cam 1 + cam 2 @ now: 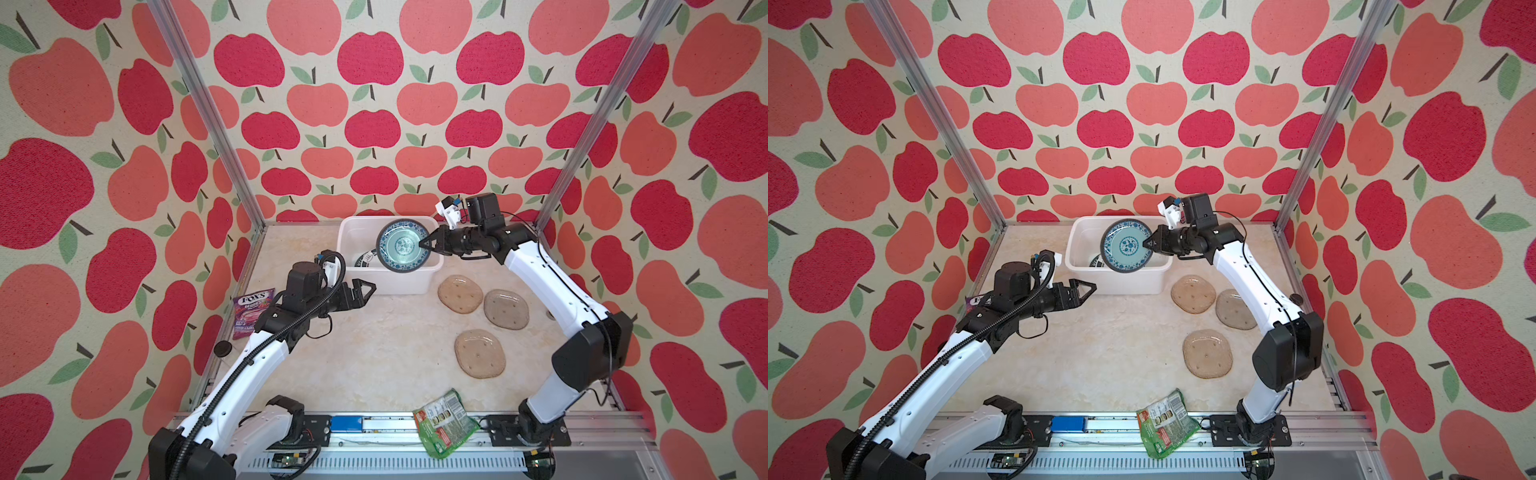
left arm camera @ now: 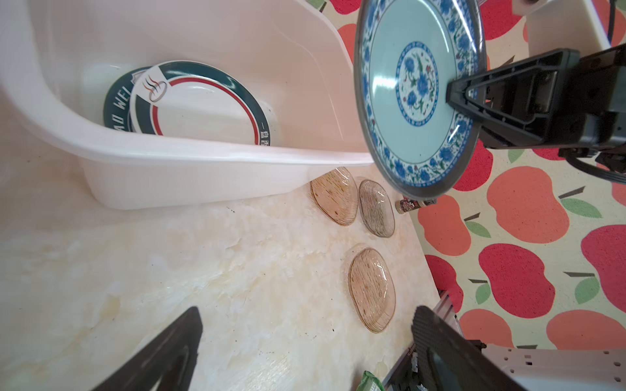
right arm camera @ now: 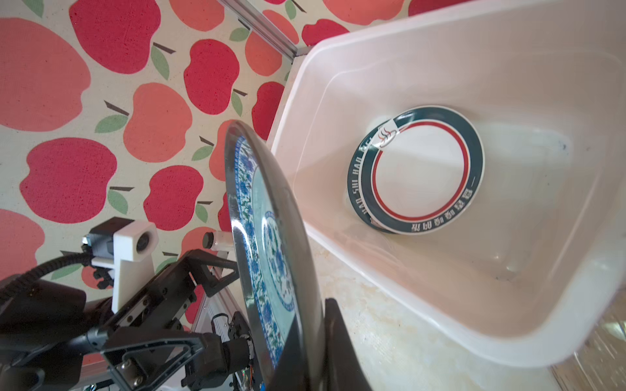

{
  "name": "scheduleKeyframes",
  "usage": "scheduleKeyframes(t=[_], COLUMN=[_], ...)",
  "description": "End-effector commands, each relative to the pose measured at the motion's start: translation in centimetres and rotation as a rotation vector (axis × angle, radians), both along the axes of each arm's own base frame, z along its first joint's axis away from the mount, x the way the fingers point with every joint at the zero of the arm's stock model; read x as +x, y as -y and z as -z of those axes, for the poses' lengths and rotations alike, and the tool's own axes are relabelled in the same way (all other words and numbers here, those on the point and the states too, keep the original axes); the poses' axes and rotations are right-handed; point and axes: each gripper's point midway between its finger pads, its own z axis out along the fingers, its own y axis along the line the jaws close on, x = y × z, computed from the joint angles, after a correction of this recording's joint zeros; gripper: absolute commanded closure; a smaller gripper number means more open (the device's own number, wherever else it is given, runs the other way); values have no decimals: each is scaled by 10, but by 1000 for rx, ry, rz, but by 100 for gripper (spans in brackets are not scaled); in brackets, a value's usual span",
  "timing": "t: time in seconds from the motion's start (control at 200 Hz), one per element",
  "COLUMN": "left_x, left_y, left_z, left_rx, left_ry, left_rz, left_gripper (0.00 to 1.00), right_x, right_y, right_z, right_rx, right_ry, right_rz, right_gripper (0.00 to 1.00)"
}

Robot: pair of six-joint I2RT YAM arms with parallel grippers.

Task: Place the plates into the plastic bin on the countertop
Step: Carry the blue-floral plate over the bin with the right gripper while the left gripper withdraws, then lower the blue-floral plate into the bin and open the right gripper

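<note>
My right gripper (image 1: 426, 244) is shut on the rim of a teal plate (image 1: 401, 245) with a blue flowered border, holding it on edge over the right half of the white plastic bin (image 1: 390, 286). Two white plates with dark green rims (image 3: 420, 169) lie stacked on the bin's floor. Three amber glass plates (image 1: 460, 294) (image 1: 506, 309) (image 1: 480, 353) rest on the countertop (image 1: 374, 353) to the right of the bin. My left gripper (image 1: 370, 289) hovers open and empty by the bin's front left corner, its fingers (image 2: 189, 325) spread wide over bare marble.
A purple FOX'S bag (image 1: 251, 311) lies under the left arm by the left rail. A green snack packet (image 1: 444, 422) overhangs the front rail. A small dark-capped jar (image 2: 406, 205) stands at the right wall.
</note>
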Motion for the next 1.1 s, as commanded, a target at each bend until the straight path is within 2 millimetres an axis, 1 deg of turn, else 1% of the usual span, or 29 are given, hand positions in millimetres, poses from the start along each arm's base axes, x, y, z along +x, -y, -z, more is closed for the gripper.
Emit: scheduleKeyframes(t=[0.0,0.045,0.095,0.12,0.14,0.175,0.24,0.245,0.305,0.325,0.37,0.465,0.53,0.675,0.79,0.886,1.011,1.091], left_x=[7,7,7,7,8,8,10,10,11,11,12,13,15,18,20,22,23,24], left_y=[-5,-6,-6,-7,-7,-8,-10,-10,-12,-13,-14,-16,-17,-17,-18,-19,-20,-23], left_z=[10,14,17,18,20,22,25,25,27,27,27,28,30,36,39,43,48,49], left_rx=[-17,-24,-36,-41,-44,-49,-57,-57,-68,-69,-73,-78,-80,-87,-88,-82,-75,-70], left_ry=[-2,-10,-17,-21,-25,-27,-31,-31,-31,-30,-27,-26,-32,-42,-47,-53,-60,-61], left_rz=[-35,-32,-25,-25,-26,-27,-34,-35,-41,-43,-49,-52,-51,-54,-59,-64,-66,-70], left_gripper=[1,1,1,1,1,1,1,1,1,1,1,1,1,1,1,1,1,1], right_x=[26,38,47,51,55,62,71,71,78,79,81,80,79,78,75,76,78,79], right_y=[-17,-24,-30,-32,-34,-36,-41,-41,-44,-44,-45,-45,-46,-41,-43,-44,-43,-44], right_z=[5,12,22,24,32,34,43,41,52,59,64,89,100,115,127,143,171,183], right_rx=[18,9,-22,-39,-60,-73,-97,-95,-103,-111,-110,-134,-147,-183,-193,-207,-245,-260], right_ry=[-69,-96,-127,-130,-144,-143,-156,-151,-187,-207,-228,-291,-318,-353,-380,-407,-442,-457], right_rz=[16,19,19,20,25,31,35,36,42,46,46,46,45,53,42,42,49,52], right_gripper=[100,100,100,100,100,100,100,100,100,100,100,100,100,100,100,100,100,100])
